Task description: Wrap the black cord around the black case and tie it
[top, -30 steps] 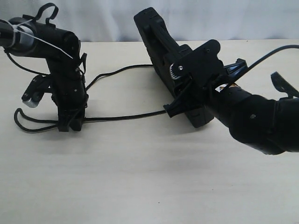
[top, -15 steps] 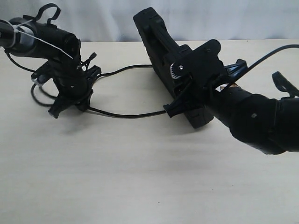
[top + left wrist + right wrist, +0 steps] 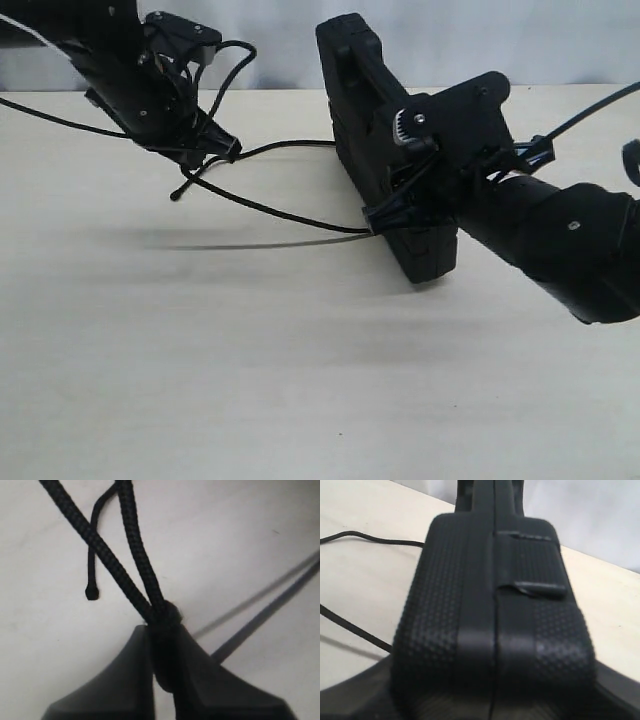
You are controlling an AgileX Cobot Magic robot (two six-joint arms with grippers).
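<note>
The black case (image 3: 352, 90) stands on its long edge at the table's middle right, and my right gripper (image 3: 396, 206) is shut on its near end. In the right wrist view the case's (image 3: 492, 605) textured edge fills the middle of the frame. The black cord (image 3: 280, 212) runs from the case's lower near end up and left to my left gripper (image 3: 226, 150), which is shut on it above the table. A second strand (image 3: 285, 146) leads back to the case. In the left wrist view the cord (image 3: 132, 555) is pinched at my gripper's (image 3: 162, 630) tips, and its knotted end (image 3: 91, 593) dangles.
The pale table (image 3: 300, 380) spreads across the front and a white backdrop (image 3: 270, 40) closes the rear. The left arm's glossier cable (image 3: 235, 60) loops above its wrist. The right arm's bulk (image 3: 560, 240) lies to the right of the case.
My left gripper rose off the table and swung up and right with the cord, lifting it into the air. The case and right gripper shifted slightly right.
</note>
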